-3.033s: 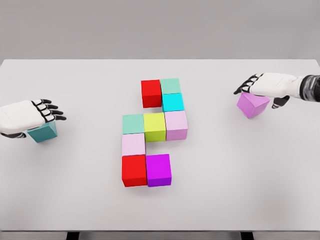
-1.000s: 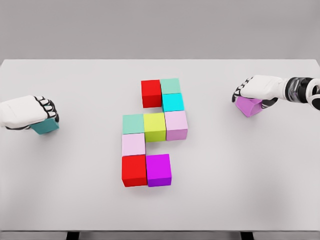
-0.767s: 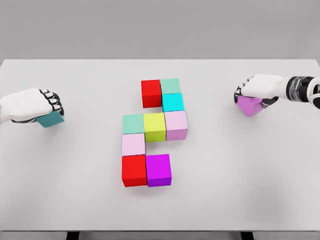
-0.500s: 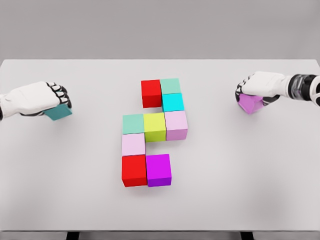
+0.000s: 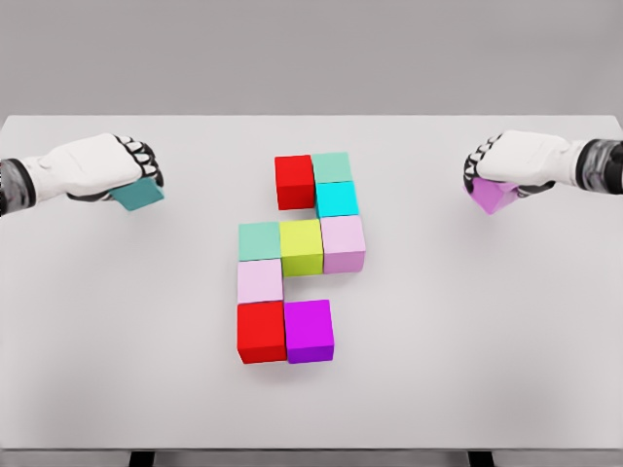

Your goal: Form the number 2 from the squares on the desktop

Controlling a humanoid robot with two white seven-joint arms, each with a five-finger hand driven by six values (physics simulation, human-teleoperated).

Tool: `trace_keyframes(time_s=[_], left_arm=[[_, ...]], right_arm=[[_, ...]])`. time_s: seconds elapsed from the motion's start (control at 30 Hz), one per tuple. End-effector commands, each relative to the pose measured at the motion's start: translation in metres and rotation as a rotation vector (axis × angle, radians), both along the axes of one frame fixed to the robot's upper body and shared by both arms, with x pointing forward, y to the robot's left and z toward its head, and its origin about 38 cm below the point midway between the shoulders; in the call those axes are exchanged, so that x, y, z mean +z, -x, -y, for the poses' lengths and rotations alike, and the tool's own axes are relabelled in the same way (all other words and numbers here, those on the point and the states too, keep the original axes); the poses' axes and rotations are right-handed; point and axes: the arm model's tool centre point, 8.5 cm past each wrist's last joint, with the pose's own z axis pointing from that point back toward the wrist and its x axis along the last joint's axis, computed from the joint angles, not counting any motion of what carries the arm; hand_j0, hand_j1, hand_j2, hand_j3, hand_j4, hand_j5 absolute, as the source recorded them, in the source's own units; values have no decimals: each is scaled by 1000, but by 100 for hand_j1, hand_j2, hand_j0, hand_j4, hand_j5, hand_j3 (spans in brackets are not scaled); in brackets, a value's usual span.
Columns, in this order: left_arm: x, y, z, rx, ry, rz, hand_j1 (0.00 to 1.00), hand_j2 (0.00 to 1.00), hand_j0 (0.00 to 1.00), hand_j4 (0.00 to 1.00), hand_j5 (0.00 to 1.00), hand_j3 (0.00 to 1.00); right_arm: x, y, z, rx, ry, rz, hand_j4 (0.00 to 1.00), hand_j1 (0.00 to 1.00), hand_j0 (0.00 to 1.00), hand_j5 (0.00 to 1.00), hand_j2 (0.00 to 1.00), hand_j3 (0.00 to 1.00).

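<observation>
- left hand (image 5: 102, 165), upper left of frame: fingers curled around teal cube (image 5: 138, 194).
- right hand (image 5: 516, 159), upper right: fingers clamped on lilac cube (image 5: 493, 195).

A teal cube (image 5: 139, 194), a violet cube (image 5: 493, 196), and red, mint, cyan, yellow-green, pink, magenta squares (image 5: 301, 246).

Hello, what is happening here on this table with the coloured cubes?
A humanoid robot is building the number 2 from coloured cubes on a white table. Nine cubes already sit together in the middle, from the red cube at the top to the magenta cube at the bottom. The left robot hand grips a teal cube, and the right robot hand grips a light purple cube. Both held cubes are off to the sides, not yet added to the figure.
</observation>
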Motion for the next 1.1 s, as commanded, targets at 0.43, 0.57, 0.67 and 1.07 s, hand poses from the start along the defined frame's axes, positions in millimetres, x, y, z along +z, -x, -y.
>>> trace_keyframes(time_s=[0.43,0.57,0.67,1.07], left_arm=[[-4,-26,34,-39,-9,-19,64,64,64,64,64,64],[0,-33,47,-57,-6,-13,64,64,64,64,64,64],[0,-40,57,-62,10,-13,64,64,64,64,64,64],[4,-53,89,-107,5,-11,64,64,64,64,64,64]], right_arm=[[22,47,-12,117,-7,61,57,57,57,57,57,57],[21,54,-14,133,5,59,57,57,57,57,57,57],[22,63,-18,162,10,57,57,57,57,57,57,57],[16,86,-22,210,7,20,57,57,57,57,57,57]])
